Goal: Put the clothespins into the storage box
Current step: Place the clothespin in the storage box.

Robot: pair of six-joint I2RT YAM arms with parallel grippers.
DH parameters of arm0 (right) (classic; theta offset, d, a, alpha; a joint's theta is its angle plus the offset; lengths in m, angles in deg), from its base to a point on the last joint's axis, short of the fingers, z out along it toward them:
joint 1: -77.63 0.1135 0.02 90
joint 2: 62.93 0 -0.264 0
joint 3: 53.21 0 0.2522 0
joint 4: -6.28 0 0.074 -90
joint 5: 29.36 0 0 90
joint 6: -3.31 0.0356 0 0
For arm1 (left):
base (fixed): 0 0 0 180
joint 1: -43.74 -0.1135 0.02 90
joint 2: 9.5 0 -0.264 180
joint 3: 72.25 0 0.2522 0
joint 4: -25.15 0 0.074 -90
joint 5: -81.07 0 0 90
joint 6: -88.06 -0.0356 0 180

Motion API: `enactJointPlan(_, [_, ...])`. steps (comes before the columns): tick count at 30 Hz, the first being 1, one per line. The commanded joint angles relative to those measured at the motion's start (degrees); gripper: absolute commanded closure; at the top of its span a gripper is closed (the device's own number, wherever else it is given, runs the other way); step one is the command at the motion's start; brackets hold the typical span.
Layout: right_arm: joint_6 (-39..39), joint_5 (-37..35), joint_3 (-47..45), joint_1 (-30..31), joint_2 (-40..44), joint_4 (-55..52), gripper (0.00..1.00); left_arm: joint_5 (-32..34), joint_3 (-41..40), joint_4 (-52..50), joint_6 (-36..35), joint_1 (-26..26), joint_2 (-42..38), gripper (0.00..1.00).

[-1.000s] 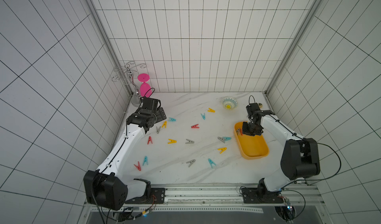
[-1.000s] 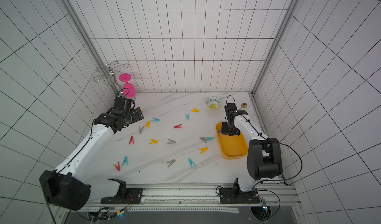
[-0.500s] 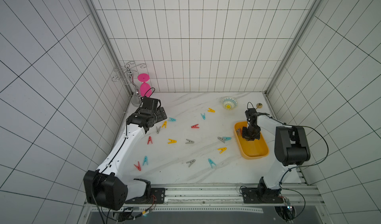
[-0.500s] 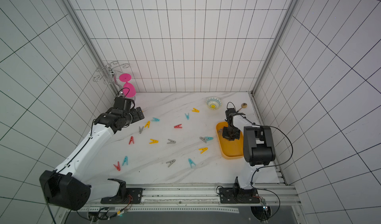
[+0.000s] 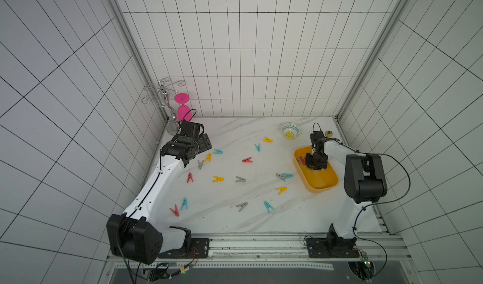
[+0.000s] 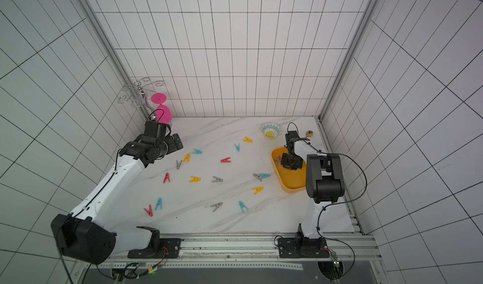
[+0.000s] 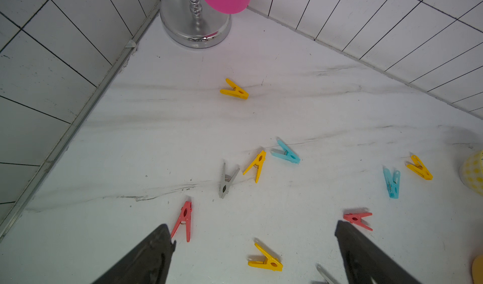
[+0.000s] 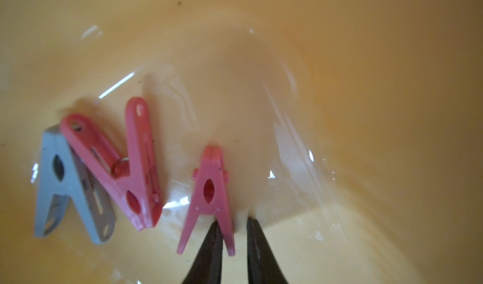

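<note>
A: Quick, the right gripper (image 8: 233,221)?
B: Down inside the storage box (image 5: 324,190), tips close to its floor. Jaws a little apart, just a narrow gap. A red clothespin (image 8: 209,188) lies right at the tips. One of its legs is in the gap against one finger (image 8: 209,251), and the other finger is clear of it. Released, not pinched.
A: Anything else in the box?
B: A second red clothespin (image 8: 130,165) overlapping a grey clothespin (image 8: 60,180), both by the wall, just beside the first.
A: Where is the box?
B: Right side of the table (image 5: 235,222), near the right arm, with the patterned bowl (image 5: 291,131) behind it.
A: And the left gripper (image 7: 252,225)?
B: Jaws spread wide, holding nothing. It hovers over the far left of the table, near the rack (image 5: 162,97) with the pink glass (image 5: 183,110).
A: Loose ones?
B: The other clothespins (image 5: 218,179) lie scattered across the table: yellow, red, teal, grey. A grey and teal pair sits just beside the box.
</note>
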Motion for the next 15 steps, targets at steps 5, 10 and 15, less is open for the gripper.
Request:
enactJointPlan(5, [0.0,0.24,0.75,0.03,2.36,1.67,0.75,0.91,0.79,-0.55,-0.54,-0.05,-1.06,0.01])
enactJointPlan(10, [0.0,0.02,-1.62,0.89,10.16,-0.16,0.71,0.96,0.45,-1.04,-0.53,-0.04,-1.68,0.02])
enactJointPlan(15, [-0.14,-0.05,-3.05,4.12,16.56,-2.81,0.67,1.48,0.17,-1.6,-0.54,-0.04,-2.22,0.01])
